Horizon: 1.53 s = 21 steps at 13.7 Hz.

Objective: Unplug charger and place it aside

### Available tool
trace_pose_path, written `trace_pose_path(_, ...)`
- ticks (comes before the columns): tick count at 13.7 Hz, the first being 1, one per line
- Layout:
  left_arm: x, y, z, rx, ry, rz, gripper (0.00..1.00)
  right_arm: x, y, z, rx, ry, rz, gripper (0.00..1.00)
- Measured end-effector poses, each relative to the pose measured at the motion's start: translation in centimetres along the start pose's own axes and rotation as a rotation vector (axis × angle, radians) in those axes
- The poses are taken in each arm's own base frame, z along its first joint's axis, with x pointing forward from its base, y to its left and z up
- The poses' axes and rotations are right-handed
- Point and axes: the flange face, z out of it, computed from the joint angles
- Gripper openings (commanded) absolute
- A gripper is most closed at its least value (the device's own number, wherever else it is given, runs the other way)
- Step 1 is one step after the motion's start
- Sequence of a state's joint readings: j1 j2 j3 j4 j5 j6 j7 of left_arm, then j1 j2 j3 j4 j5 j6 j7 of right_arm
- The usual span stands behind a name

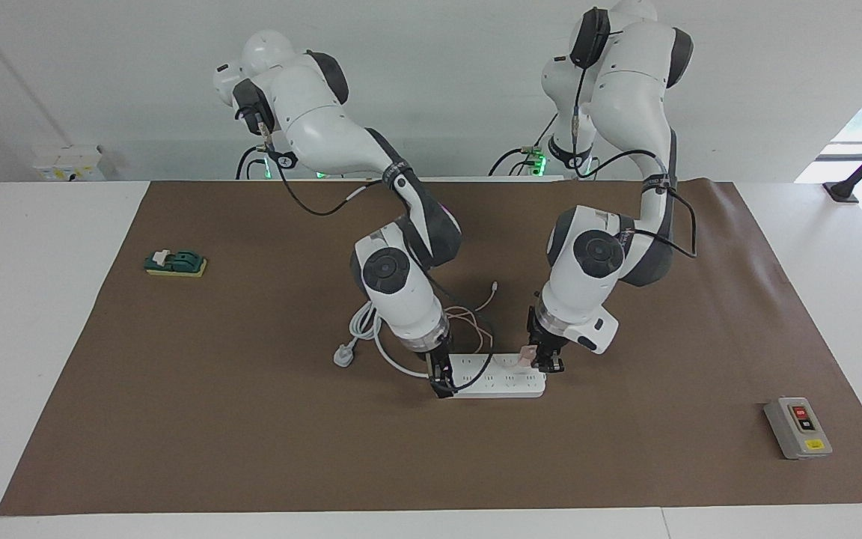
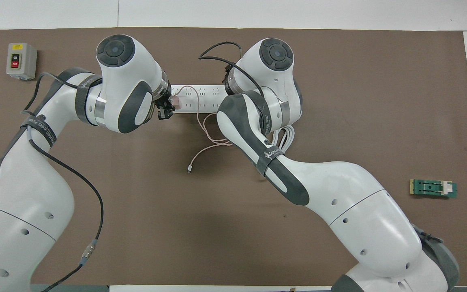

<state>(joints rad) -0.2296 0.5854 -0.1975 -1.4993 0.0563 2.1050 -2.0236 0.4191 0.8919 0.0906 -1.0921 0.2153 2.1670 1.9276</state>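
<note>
The pale pink charger [image 1: 526, 357] sits on the white power strip [image 1: 502, 383] at the strip's end toward the left arm; I cannot tell if its prongs are in the socket. It also shows in the overhead view [image 2: 175, 102]. My left gripper [image 1: 543, 361] is down at it and shut beside it, also seen from above [image 2: 167, 107]. The thin pink cable [image 1: 476, 318] crosses the strip [image 2: 201, 99] and loops on the mat nearer the robots. My right gripper [image 1: 440, 380] is down on the strip's other end; from above its own wrist hides it.
The strip's thick white cord [image 1: 364, 322] and plug [image 1: 343, 355] lie beside the right arm. A grey switch box [image 1: 798, 427] stands toward the left arm's end. A green part on a yellow pad [image 1: 175, 263] lies toward the right arm's end.
</note>
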Motion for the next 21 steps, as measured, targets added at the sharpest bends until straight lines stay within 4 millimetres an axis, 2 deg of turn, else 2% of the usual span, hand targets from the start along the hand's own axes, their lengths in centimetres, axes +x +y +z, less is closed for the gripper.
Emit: trace_pose_path(21, 0.0, 0.0, 0.0, -0.002, 0.000, 0.001, 0.00, -0.4, 0.2, 2.0, 0.033, -0.013, -0.005, 0.98)
